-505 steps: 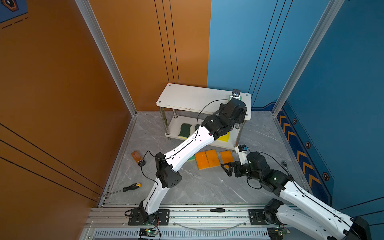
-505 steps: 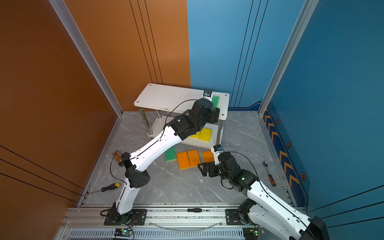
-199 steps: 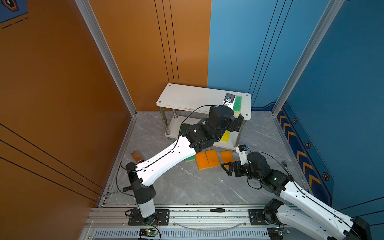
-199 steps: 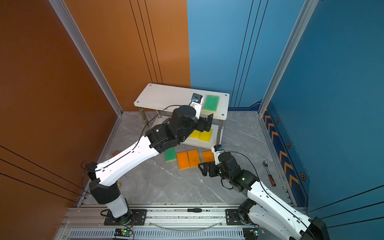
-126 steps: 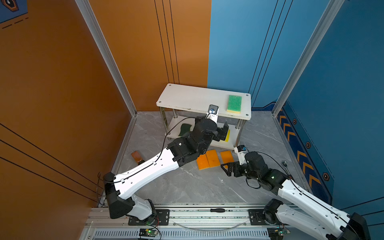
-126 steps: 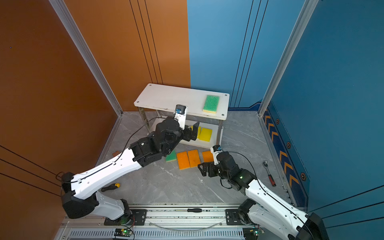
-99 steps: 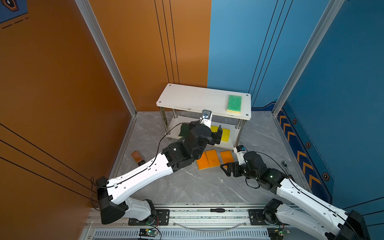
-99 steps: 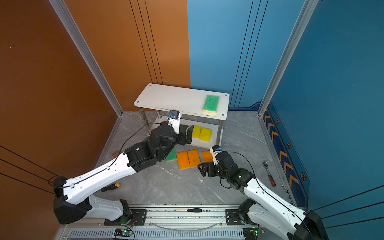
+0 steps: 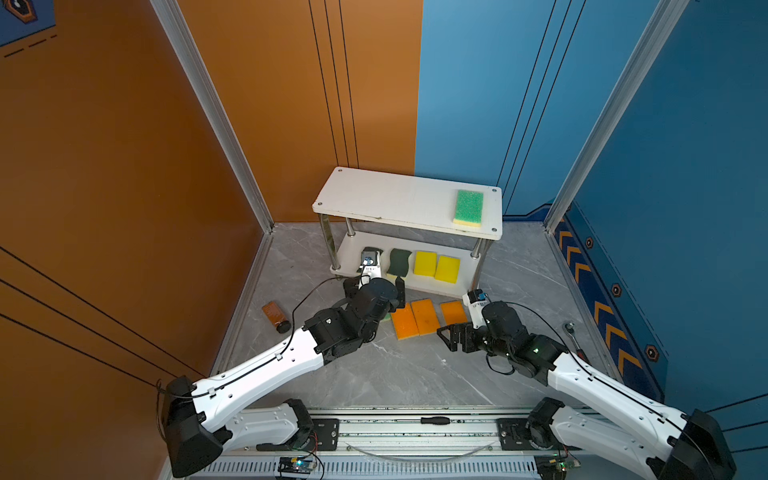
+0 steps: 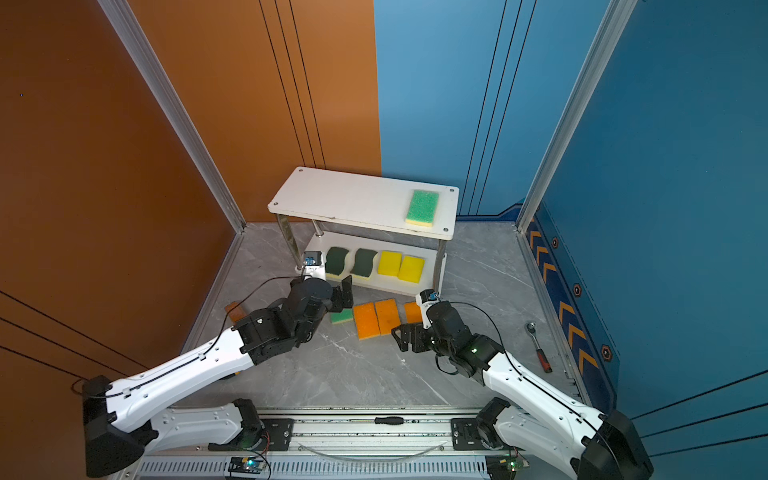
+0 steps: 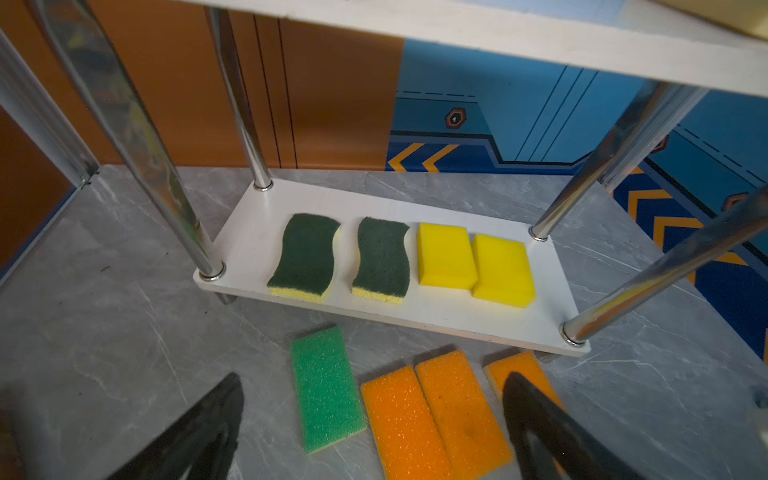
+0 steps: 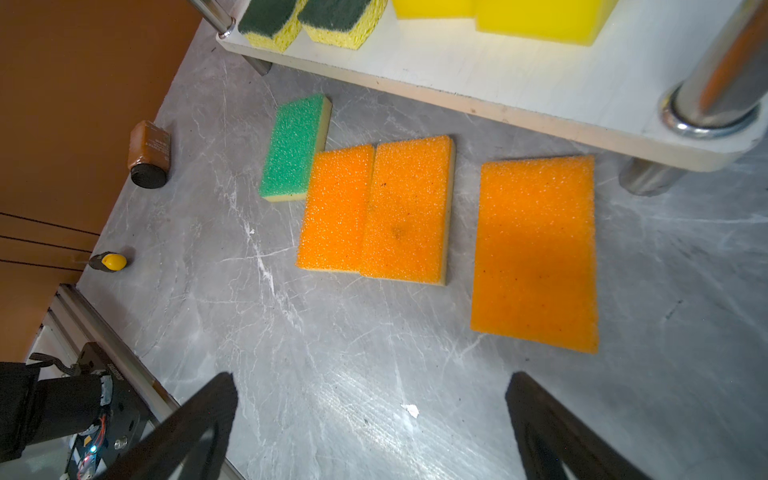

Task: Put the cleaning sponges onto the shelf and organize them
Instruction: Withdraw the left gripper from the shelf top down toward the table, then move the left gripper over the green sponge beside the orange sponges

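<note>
Hovering empty with jaws spread, the left gripper (image 11: 372, 380) is held near a light-green sponge (image 11: 326, 390) lying on the desk (image 11: 124, 332), long axis toward the shelf (image 11: 249, 232). The right gripper (image 12: 370, 378) is likewise spread, and one orange sponge (image 11: 523, 368) is partly hidden by the left gripper.
</note>
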`<move>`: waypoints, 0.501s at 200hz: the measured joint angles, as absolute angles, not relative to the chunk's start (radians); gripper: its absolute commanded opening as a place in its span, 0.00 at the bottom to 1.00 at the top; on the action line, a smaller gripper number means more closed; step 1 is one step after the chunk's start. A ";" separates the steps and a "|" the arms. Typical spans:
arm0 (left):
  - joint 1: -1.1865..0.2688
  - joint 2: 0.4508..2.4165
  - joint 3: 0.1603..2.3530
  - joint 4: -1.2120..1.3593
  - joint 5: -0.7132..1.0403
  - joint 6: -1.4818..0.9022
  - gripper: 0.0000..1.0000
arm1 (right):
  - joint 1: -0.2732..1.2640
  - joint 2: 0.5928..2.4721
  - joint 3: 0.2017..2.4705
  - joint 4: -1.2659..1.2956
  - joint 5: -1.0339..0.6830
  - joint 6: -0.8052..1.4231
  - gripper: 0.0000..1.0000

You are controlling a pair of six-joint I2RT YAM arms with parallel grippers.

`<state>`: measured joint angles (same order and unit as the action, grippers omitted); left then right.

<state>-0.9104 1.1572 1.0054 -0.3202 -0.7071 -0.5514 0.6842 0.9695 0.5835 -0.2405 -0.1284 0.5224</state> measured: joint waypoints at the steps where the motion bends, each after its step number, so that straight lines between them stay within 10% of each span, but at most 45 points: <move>1: -0.910 1.157 1.003 -0.321 -0.707 -0.554 0.97 | 0.685 0.971 0.584 -0.240 -0.128 0.523 1.00; 100: -0.788 1.270 0.851 -0.357 -0.599 -0.772 0.98 | 0.688 1.009 0.601 -0.224 -0.118 0.525 1.00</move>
<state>-0.7876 1.2701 0.8509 -0.3573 -0.5995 -0.7719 0.6884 1.0092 0.6014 -0.2241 -0.1177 0.5247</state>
